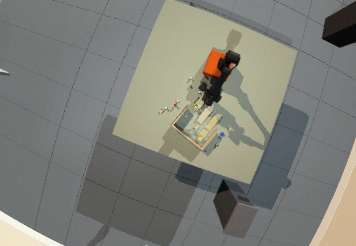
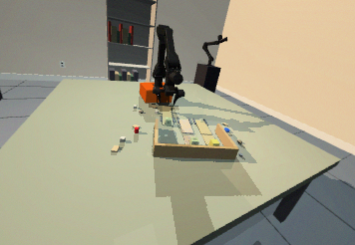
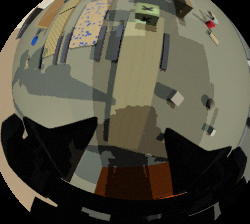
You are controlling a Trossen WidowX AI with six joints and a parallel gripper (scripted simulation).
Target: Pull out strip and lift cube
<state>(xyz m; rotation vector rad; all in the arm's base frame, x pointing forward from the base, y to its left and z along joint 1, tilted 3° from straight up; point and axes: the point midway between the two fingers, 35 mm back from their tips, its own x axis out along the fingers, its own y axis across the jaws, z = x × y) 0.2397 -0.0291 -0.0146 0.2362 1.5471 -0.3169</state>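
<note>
My tool (image 2: 172, 105) wide open, holding nothing, over the counter (image 2: 75, 169) just 12 o'clock of the tray (image 2: 194, 151).

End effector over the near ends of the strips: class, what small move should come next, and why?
Probably lower it onto a strip end. The end effector is open and holds nothing, hanging just behind the wooden tray, where the strips stick out toward the arm. Which strip is whole and carries the labelled cube cannot be told at this size.
</note>
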